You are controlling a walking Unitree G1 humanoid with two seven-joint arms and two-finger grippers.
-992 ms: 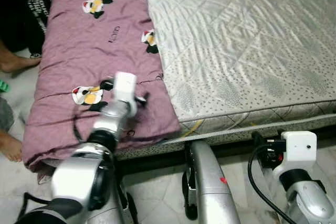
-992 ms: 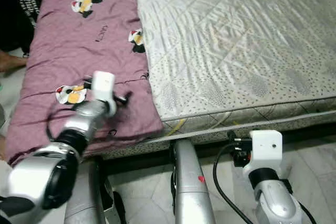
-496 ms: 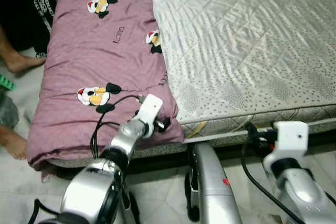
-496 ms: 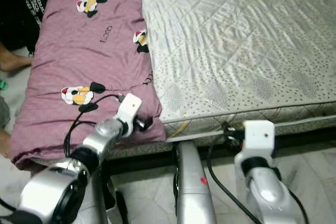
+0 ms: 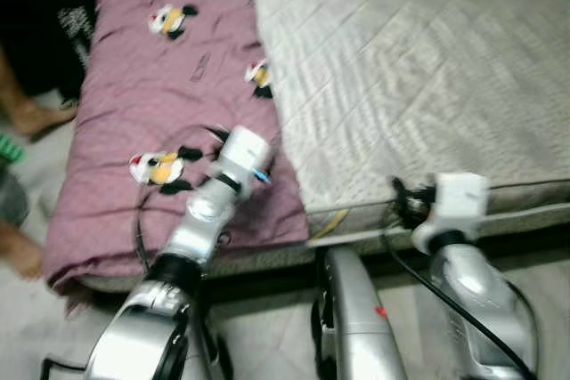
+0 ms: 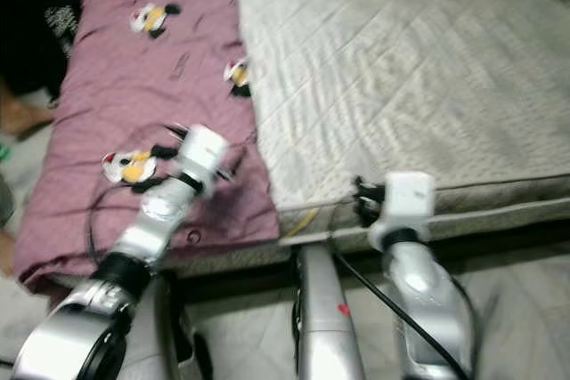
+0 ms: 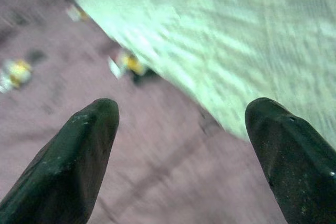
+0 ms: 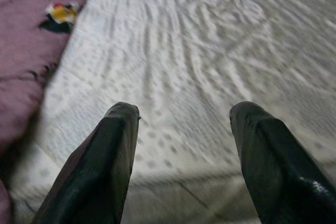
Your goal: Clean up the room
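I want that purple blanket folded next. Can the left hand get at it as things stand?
Probably yes. The left hand hangs open just above the purple blanket, near its edge beside the bare mattress, with nothing between them.

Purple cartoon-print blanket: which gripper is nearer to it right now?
Left. The left gripper hovers open over the purple blanket, near its edge; the right gripper, also open, is at the bare mattress edge.

Even indoor light, motion blur across all views, soft shadows
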